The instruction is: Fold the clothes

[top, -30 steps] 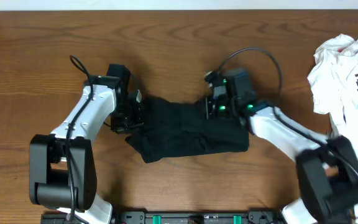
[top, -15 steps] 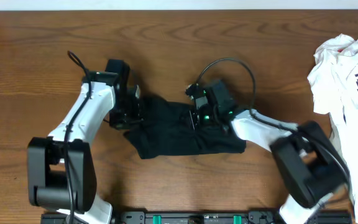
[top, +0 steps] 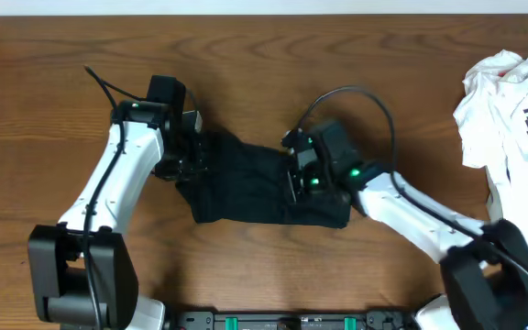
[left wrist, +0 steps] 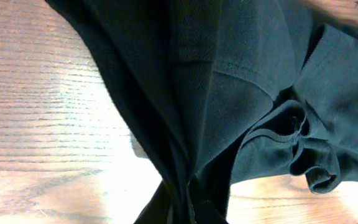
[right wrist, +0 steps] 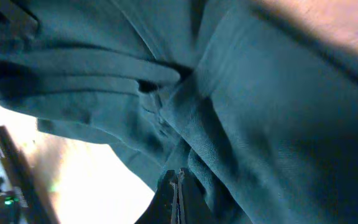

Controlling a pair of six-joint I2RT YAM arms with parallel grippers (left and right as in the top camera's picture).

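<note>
The clothes, a black shirt (top: 250,188), lie bunched in a thick band across the middle of the wooden table (top: 264,55). At the shirt's far left corner my left gripper (top: 189,163) is shut on gathered fabric. In the left wrist view the black cloth (left wrist: 229,56) funnels down into the left gripper (left wrist: 188,211), and a rolled hem curls at the right. My right gripper (top: 293,176) sits over the shirt's right half. In the right wrist view the right gripper (right wrist: 178,186) is pressed shut, with the shirt (right wrist: 278,112) lying loose below its empty tip.
A crumpled white garment (top: 511,101) with black print lies at the table's right edge. The arm bases (top: 282,321) stand along the near edge. Bare wood surrounds the shirt on all sides.
The left gripper has drawn the shirt's left corner toward the far side. The right gripper shifted toward the near side over the shirt, and the shirt's right edge has come in.
</note>
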